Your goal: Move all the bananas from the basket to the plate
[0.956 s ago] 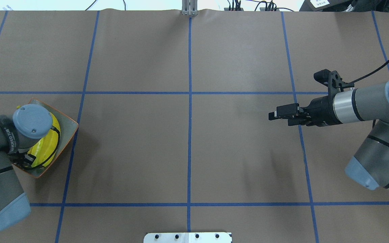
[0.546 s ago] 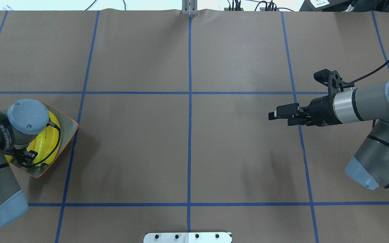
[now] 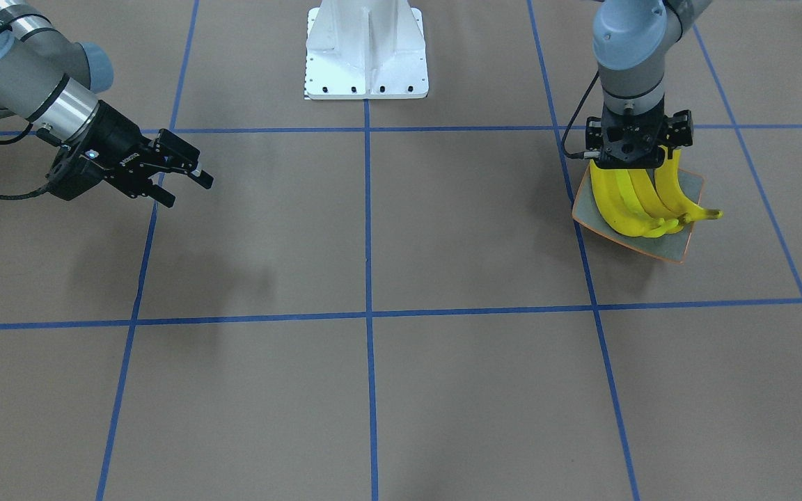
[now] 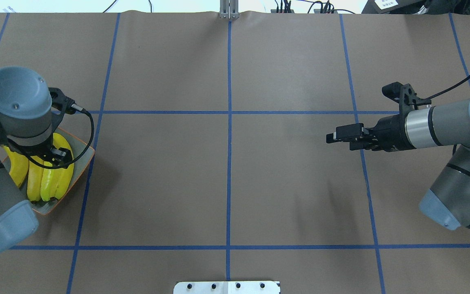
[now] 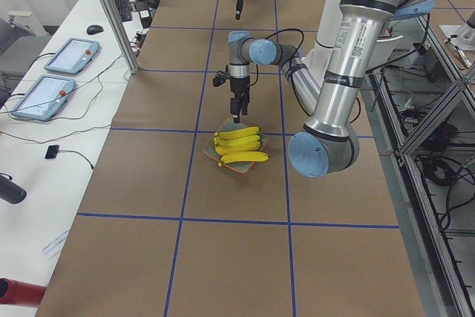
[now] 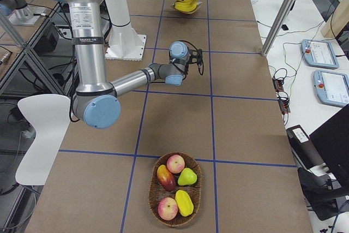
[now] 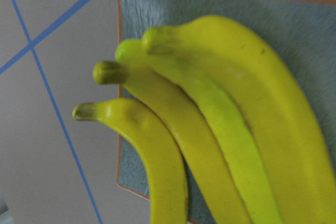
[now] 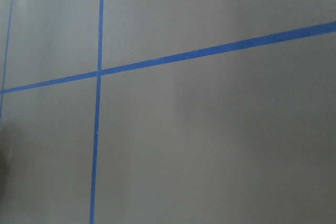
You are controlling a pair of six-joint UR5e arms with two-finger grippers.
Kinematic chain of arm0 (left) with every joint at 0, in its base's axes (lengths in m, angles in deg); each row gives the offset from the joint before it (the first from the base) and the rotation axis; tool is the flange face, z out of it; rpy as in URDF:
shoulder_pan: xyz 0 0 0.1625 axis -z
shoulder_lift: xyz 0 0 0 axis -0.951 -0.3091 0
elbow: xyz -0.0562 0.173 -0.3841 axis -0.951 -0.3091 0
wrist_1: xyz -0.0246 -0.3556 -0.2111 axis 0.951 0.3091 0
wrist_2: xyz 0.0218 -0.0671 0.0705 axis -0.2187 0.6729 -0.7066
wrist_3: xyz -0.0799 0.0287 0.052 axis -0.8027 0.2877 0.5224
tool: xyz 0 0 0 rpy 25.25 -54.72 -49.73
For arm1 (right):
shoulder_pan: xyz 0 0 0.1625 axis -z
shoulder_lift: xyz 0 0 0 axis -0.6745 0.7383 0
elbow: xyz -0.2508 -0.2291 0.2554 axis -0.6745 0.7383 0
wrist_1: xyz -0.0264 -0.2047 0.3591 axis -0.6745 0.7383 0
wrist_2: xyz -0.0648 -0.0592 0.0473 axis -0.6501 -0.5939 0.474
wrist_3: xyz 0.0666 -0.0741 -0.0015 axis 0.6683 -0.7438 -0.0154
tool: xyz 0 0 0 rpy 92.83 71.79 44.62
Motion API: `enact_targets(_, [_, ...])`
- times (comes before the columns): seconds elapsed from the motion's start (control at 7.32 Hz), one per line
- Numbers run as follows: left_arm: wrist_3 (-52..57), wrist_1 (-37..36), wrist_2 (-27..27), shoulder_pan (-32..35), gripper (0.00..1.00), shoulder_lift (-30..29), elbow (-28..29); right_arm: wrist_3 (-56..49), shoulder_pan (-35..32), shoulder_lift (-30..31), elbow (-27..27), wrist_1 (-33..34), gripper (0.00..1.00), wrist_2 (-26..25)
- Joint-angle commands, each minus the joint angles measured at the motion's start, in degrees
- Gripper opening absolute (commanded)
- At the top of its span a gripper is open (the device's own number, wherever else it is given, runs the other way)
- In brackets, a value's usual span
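Several yellow bananas [image 3: 641, 205] lie side by side on the grey-blue plate [image 3: 679, 247] with its orange rim, also seen as bananas [image 4: 49, 179] on the plate [image 4: 85, 155] at the table's left. My left gripper [image 3: 634, 165] hangs pointing down just above the bananas' far ends and holds nothing that I can see; its fingers are hidden by the wrist. The left wrist view is filled by the bananas [image 7: 210, 129]. My right gripper [image 4: 332, 138] hovers open and empty over bare table at the right. The basket [image 6: 175, 190] shows only in the exterior right view.
The basket holds apples, a mango and yellow-green fruit, near the table's right end. The white robot base [image 3: 366, 49] stands at the middle of the robot's side. Blue tape lines cross the brown table cover. Tablets and cables lie on side tables.
My left arm has lifted and swung back from low over the plate, which uncovers the bananas lying on it. The right arm has barely shifted.
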Motion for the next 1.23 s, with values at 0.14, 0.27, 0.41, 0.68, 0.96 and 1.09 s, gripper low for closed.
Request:
enact_targets(0.14, [-0.7, 10.1, 11.8, 10.2, 1.00, -2.5, -0.4, -1.2, -6.2, 3.9, 0.1, 2.4, 1.00, 0.3])
enact_targets(0.27, [2.8, 10.6, 13.1, 12.8, 1.00, -2.5, -0.3, -7.0, -9.5, 3.9, 0.1, 6.6, 1.00, 2.3])
enact_targets(0.41, [7.7, 10.7, 14.9, 16.9, 1.00, -2.1, 0.5, -16.5, -14.7, 3.6, 0.1, 14.2, 1.00, 6.6])
enact_targets(0.68, [15.8, 11.1, 18.3, 22.6, 1.00, -2.1, 4.4, -33.2, -23.1, 3.2, -0.1, 27.0, 1.00, 12.1])
enact_targets(0.96, [22.3, 16.9, 22.4, 28.6, 1.00, 0.4, 9.6, -52.8, -30.6, 1.5, -0.4, 43.0, 1.00, 13.7])
enact_targets(1.09, [24.8, 20.1, 24.9, 30.6, 1.00, 2.9, 11.4, -61.4, -34.7, 1.2, -0.8, 49.5, 1.00, 13.7])
